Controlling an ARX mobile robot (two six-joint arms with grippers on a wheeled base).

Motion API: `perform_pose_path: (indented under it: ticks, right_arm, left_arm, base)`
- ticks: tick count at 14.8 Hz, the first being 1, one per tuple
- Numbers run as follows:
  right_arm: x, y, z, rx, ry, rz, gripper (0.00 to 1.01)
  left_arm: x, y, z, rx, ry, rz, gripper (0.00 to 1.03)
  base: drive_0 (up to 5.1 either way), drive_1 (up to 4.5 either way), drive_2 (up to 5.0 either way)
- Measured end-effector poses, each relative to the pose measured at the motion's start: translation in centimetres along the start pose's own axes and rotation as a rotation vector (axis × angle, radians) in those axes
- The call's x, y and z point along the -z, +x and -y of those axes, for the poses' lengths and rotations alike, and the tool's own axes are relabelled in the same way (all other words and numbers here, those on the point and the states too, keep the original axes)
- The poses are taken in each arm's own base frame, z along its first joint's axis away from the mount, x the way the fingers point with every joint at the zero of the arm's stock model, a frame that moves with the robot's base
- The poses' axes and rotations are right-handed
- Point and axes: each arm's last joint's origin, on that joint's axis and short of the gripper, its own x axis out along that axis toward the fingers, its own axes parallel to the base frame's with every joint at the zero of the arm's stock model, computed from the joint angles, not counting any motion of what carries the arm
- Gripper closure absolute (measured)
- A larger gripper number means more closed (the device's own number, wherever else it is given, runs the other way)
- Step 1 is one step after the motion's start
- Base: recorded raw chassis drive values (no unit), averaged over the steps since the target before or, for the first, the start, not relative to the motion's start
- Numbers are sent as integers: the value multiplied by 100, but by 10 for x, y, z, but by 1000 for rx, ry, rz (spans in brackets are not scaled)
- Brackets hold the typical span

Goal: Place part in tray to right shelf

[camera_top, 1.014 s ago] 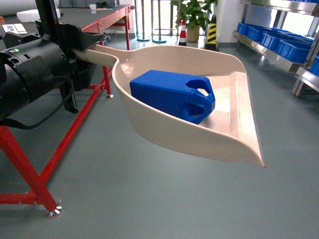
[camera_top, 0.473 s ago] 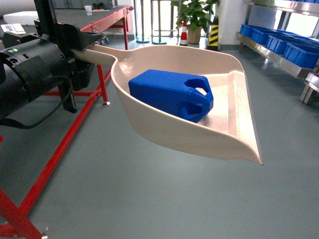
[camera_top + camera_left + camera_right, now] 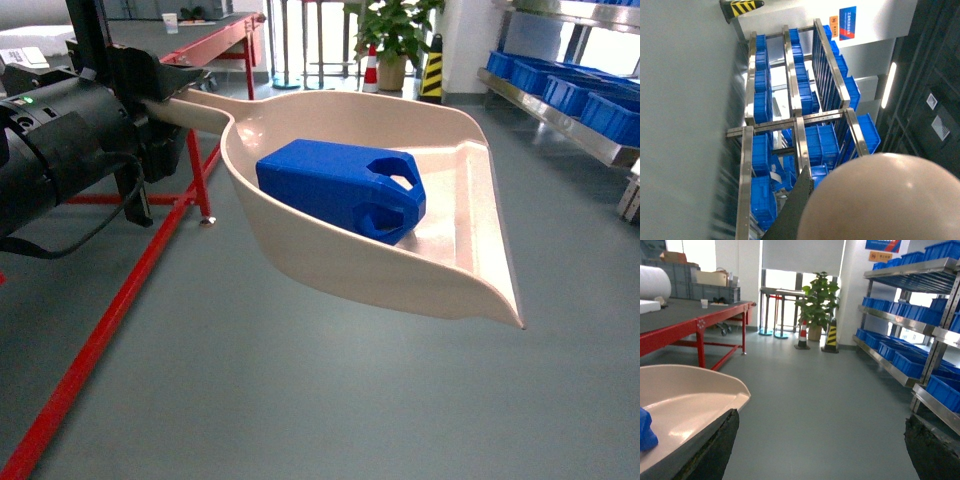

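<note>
Bright, even indoor light; window glare; motion smear in left wrist view.

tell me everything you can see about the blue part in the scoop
The blue part is a bright, matte plastic block shaped like a jerrycan, with slanted shoulders and a handle loop with cut-out holes at the end facing the tray's front lip. It lies on its side inside the cream tray, resting against the near curved wall, loop end lower. Nothing else touches it. The left gripper holds the tray's handle. In the right wrist view only a blue corner shows.
</note>
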Motion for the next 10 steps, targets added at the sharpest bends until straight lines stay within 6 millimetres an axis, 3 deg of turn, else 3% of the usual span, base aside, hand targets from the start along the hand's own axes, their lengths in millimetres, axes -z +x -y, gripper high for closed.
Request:
perform_pose_path:
  ticks: [10]
  right_arm:
    - [0, 0, 0, 0, -1, -1, 3]
  left_arm:
    - [0, 0, 0, -3, 0, -1, 91]
  base:
    - [-3, 427, -433]
